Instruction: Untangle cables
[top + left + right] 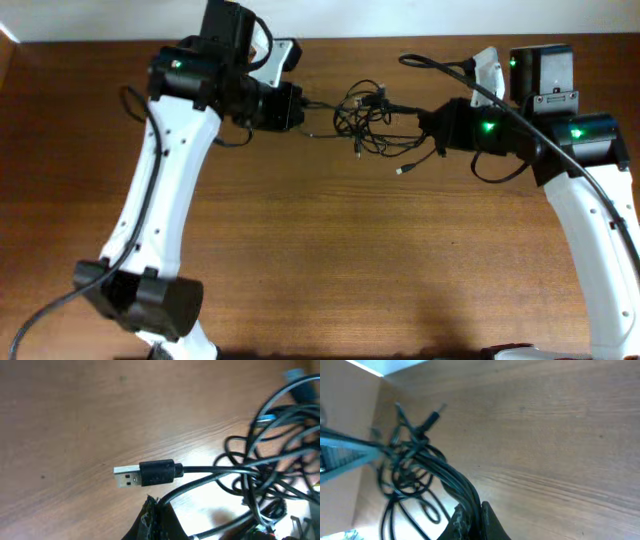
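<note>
The cables (pixel 368 118) form a thin black tangle in the air above the wooden table, stretched between my two grippers. My left gripper (pixel 305 108) is at the tangle's left side, shut on one cord; in the left wrist view the fingertips (pixel 152 504) pinch a cord that runs right into the knot (pixel 265 467). Beside that cord hangs a black USB plug (pixel 145 474) with a silvery tip. My right gripper (pixel 427 120) is at the tangle's right side. It (pixel 476 508) is shut on a bunch of several cords that lead to the knot (pixel 410 462). A loose plug end (pixel 401 171) trails toward the front.
The table's back edge (pixel 330 40) meets a white wall just behind the tangle. Thick black arm cables (pixel 500 100) loop over the right arm. The left arm's white link (pixel 160 190) crosses the table's left half.
</note>
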`<state>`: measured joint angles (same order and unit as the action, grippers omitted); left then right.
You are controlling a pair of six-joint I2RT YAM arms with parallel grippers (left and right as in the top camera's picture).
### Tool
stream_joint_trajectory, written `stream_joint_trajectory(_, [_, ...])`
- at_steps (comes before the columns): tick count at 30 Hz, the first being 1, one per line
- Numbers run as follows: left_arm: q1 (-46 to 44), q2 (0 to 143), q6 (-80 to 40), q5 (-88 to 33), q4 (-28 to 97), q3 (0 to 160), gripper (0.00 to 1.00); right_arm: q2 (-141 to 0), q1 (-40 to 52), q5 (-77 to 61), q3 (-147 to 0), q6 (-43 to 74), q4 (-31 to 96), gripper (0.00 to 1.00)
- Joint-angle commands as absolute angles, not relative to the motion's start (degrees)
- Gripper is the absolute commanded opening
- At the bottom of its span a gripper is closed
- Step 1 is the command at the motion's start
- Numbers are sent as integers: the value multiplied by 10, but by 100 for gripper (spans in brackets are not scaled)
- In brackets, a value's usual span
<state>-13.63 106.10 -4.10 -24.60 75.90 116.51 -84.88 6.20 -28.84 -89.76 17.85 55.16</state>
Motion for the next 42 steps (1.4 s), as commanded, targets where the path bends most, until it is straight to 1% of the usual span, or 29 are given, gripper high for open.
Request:
stream_joint_trajectory(1, [-83,1096,-30,-33,778,1171,0,-841,22,-185,-907,173,542,4])
stream_joint_trajectory(4, [-74,1096,-31,29,766,1171,0,-841,22,-126,-913,174,543,4])
stream_joint_trajectory(8, [-71,1096,-38,39,749,1171,1,-847,25,-138,-912,176,553,4])
stream_joint_trajectory(10, [-71,1096,-38,32,749,1171,11,-858,36,-139,-912,176,567,4])
stream_joint_trajectory(11, [-71,1096,-38,17,749,1171,18,-867,44,-139,-912,176,573,4])
stream_joint_trajectory(12, [-71,1096,-38,-6,750,1171,33,-883,62,-139,-912,176,576,4])
stream_joint_trajectory(13, [-71,1096,-38,-22,752,1171,50,-893,73,-139,-912,176,576,4])
stream_joint_trajectory(14, [-71,1096,-38,-24,755,1171,68,-906,88,-139,-912,176,576,9])
stream_joint_trajectory(15, [-70,1096,-38,-23,758,1171,76,-921,102,-139,-912,176,576,16])
stream_joint_trajectory(16, [-69,1096,-38,-23,759,1171,90,-938,116,-139,-912,176,576,30])
stream_joint_trajectory(17, [-70,1096,-38,-23,757,1171,98,-952,126,-139,-912,176,574,49])
stream_joint_trajectory(18, [-70,1096,-38,-23,757,1171,99,-964,136,-139,-912,176,572,67])
stream_joint_trajectory(19, [-70,1096,-38,-23,756,1171,100,-973,141,-139,-912,176,570,76])
stream_joint_trajectory(20, [-70,1096,-35,-23,756,1171,99,-987,148,-139,-912,176,566,83])
stream_joint_trajectory(24, [-71,1104,-32,-32,754,1171,98,-991,142,-139,-914,185,542,83])
stream_joint_trajectory(25, [-71,1109,-32,-39,752,1171,93,-990,131,-139,-914,190,542,83])
stream_joint_trajectory(26, [-71,1120,-37,-55,748,1171,85,-990,104,-139,-914,200,545,83])
stream_joint_trajectory(27, [-71,1140,-39,-74,747,1171,69,-990,80,-139,-914,200,550,83])
stream_joint_trajectory(28, [-71,1152,-45,-82,748,1171,64,-990,59,-139,-914,200,556,82])
stream_joint_trajectory(30, [-79,1184,-69,-82,751,1171,51,-991,20,-139,-914,200,571,81])
stream_joint_trajectory(33, [-109,1236,-69,-81,750,1171,46,-991,-16,-139,-914,196,589,80])
stream_joint_trajectory(35, [-123,1269,-69,-81,751,1171,42,-991,-17,-135,-914,186,594,80])
stream_joint_trajectory(39, [-135,1301,-85,-82,756,1171,41,-992,-16,-132,-913,186,594,80])
stream_joint_trajectory(42, [-155,1313,-113,-82,757,1166,37,-992,-16,-130,-913,186,594,80])
